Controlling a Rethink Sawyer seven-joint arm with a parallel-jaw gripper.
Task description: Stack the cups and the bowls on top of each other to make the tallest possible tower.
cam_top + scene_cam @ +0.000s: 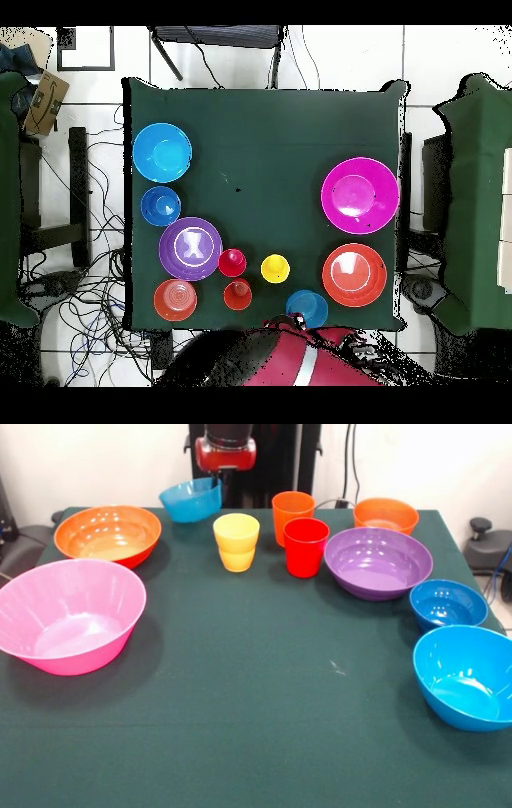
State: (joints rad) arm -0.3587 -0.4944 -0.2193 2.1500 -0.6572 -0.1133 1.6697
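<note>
No tower exists yet: the cups [306, 546] and bowls [378, 562] sit separately on the counter [256, 728]. The end effector [214, 486] seemingly lifts a tilted small blue bowl [190, 500]; I cannot tell its grip.

Arm [226, 448] cut by top edge; pincer hidden behind tilted small blue bowl [191, 500].

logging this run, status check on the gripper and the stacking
Gripper at the tilted small blue bowl at the table's far edge, grip unclear. No tower yet: bowls and cups all single. Yellow cup next closest, nothing in the way.
</note>
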